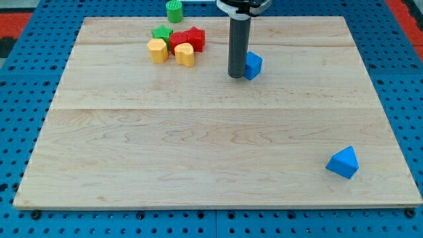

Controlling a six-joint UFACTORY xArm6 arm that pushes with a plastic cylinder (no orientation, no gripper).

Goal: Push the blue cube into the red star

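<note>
Board (198, 145): we note pale wood, visible grain, smooth matt finish. Blocks, e.g. blue cube (253, 65), red star (194, 38): we see smooth plastic-looking surfaces. Rod (236, 46): dark, matt.

This looks like a robotics lab bench set up for pushing trials. A pale wooden board serves as the surface (218, 152) and lies on a blue perforated base plate (26, 73) with regular rows of mounting holes, as on test rigs. Small bright plastic blocks, among them a blue triangular block (343, 162), sit on it like test pieces.
</note>
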